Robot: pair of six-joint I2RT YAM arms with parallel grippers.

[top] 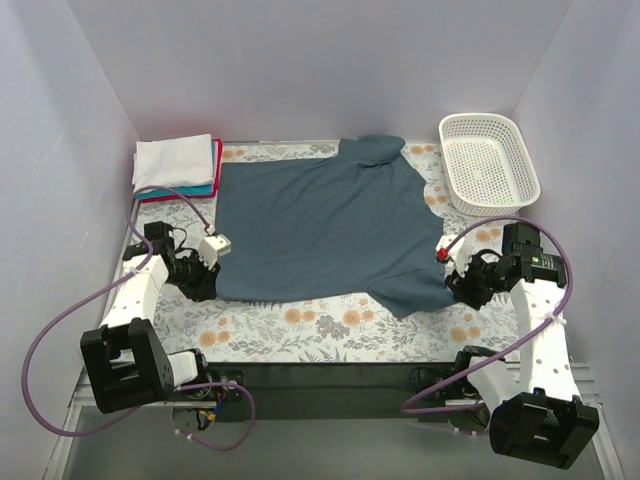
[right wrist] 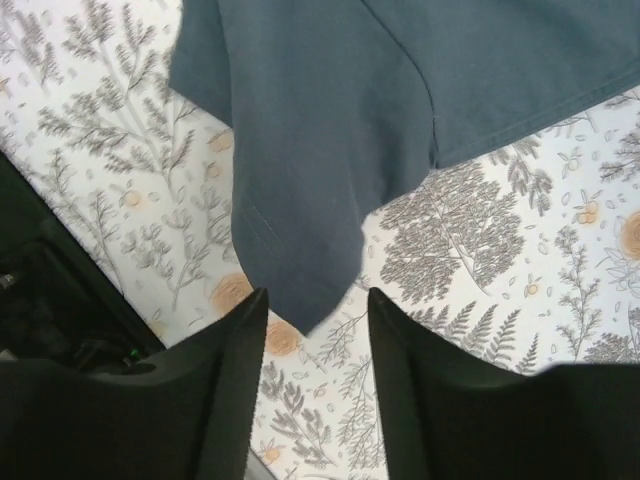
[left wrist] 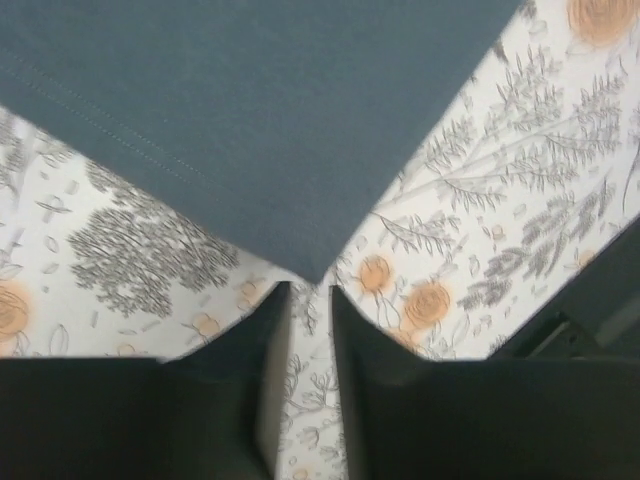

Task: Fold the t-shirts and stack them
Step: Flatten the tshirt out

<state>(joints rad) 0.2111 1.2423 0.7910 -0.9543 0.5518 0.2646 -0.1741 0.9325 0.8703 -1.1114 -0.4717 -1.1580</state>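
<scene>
A large dark slate-blue t-shirt point(top: 320, 225) lies spread flat on the floral table cover. My left gripper point(top: 207, 272) sits at its near-left hem corner. In the left wrist view the gripper point(left wrist: 310, 295) has its jaws a narrow gap apart and empty, with the shirt corner point(left wrist: 300, 200) just ahead of the tips. My right gripper point(top: 455, 277) is at the near-right sleeve. In the right wrist view it point(right wrist: 317, 300) is open, with the sleeve tip point(right wrist: 300, 200) lying between the fingertips, not gripped. Folded white, teal and red shirts point(top: 178, 165) are stacked at the back left.
A white plastic mesh basket point(top: 488, 160) stands at the back right. The floral table cover point(top: 330, 330) runs along the front, ending at a dark table edge point(top: 320, 375) by the arm bases. Grey walls close in the left, back and right sides.
</scene>
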